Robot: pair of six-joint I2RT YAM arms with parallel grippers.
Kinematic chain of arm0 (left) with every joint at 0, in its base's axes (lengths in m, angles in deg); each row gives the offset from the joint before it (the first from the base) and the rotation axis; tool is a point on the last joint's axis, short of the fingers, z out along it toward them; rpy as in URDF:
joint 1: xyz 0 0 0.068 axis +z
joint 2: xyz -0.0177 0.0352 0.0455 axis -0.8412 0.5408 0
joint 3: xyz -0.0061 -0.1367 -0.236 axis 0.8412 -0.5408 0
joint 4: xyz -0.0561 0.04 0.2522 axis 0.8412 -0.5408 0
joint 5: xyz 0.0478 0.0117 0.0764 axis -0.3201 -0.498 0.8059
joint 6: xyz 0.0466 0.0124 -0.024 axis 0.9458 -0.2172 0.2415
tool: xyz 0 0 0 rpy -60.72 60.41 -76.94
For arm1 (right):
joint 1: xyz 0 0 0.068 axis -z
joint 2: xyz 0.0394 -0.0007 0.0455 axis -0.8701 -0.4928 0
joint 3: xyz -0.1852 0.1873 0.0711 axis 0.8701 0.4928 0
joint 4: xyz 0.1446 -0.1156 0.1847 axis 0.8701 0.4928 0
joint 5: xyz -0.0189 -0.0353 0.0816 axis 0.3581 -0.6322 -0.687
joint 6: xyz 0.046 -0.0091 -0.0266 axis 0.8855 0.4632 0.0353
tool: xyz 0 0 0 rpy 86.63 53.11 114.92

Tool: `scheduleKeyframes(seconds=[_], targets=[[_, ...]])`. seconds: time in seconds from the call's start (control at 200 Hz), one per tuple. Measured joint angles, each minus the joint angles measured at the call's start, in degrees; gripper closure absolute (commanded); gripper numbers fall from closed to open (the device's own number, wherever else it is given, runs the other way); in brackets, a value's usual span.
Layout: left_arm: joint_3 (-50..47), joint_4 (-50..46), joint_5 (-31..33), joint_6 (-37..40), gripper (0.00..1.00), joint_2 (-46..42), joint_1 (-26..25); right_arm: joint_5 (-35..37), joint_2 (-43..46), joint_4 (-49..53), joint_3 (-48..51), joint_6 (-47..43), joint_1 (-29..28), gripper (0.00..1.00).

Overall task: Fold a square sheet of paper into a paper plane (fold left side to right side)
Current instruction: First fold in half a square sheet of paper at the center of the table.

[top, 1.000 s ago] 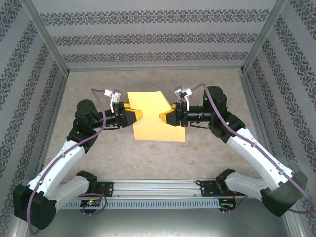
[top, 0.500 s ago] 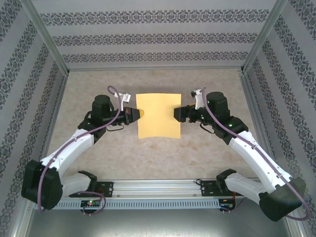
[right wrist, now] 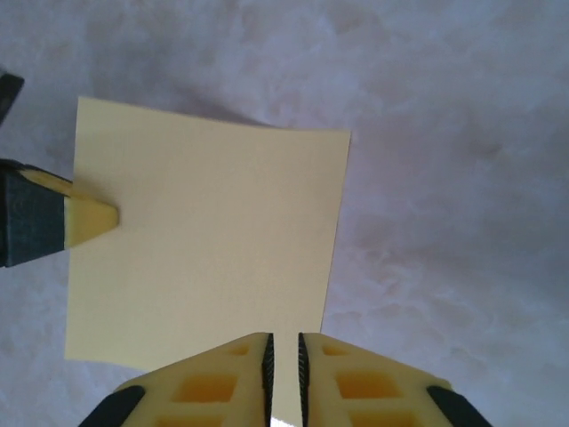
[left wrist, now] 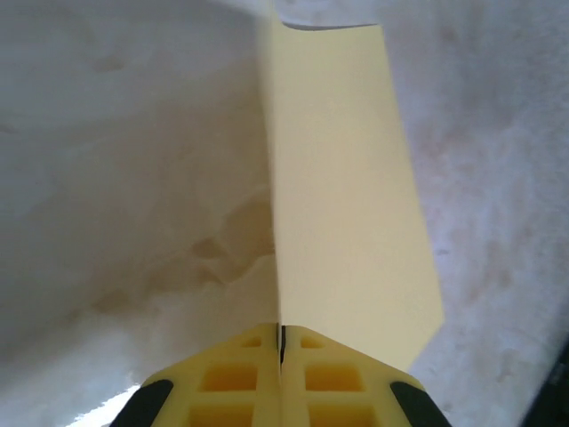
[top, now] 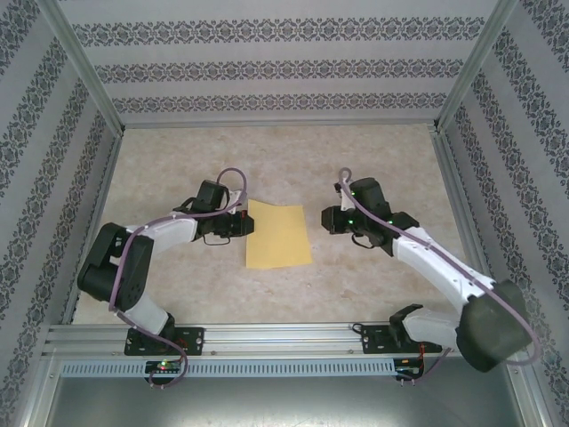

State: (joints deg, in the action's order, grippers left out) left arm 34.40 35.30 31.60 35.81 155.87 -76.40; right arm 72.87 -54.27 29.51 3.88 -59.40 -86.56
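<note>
– Yellow sheet (top: 278, 234), position?

– Lying on the marbled table (top: 382, 160), about mid-width, between the two grippers. Plain and unmarked, four corners in view from above.

– Left gripper (top: 247, 224)?

– At the yellow sheet's left edge, roughly halfway along it. Jaws clamped on that edge. From the left wrist, the fingers (left wrist: 240, 378) meet and the paper comes straight out of the seam. From the right wrist, one yellow fingertip (right wrist: 93, 218) sits on top of the paper at that same edge.

– Right gripper (top: 323, 220)?

– Just beside the right edge, facing the left gripper across the paper. Jaws drawn almost together, with a thin slit between them. In its own wrist view the tips overlap the nearest edge of the paper. Whether they touch or pinch it, I cannot tell.
</note>
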Motion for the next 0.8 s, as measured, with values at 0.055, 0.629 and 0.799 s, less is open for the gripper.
scheduleKeyframes(seconds=[0.055, 0.629, 0.799], targets=[[1.6, -2.2, 1.7, 0.6, 1.00, 1.4, 0.0, -0.3, -2.7, -1.4, 0.2, 1.5, -1.3, 1.00], [5.3, -8.2, 4.9, 3.0, 0.97, 2.3, 0.0, -1.5, -30.5, -8.0, -8.5, 4.6, -6.3, 1.00], [5.9, -8.0, 1.9, 1.8, 0.81, 2.3, 0.0, -1.3, -32.2, -6.7, -9.0, 4.6, -6.8, 1.00]])
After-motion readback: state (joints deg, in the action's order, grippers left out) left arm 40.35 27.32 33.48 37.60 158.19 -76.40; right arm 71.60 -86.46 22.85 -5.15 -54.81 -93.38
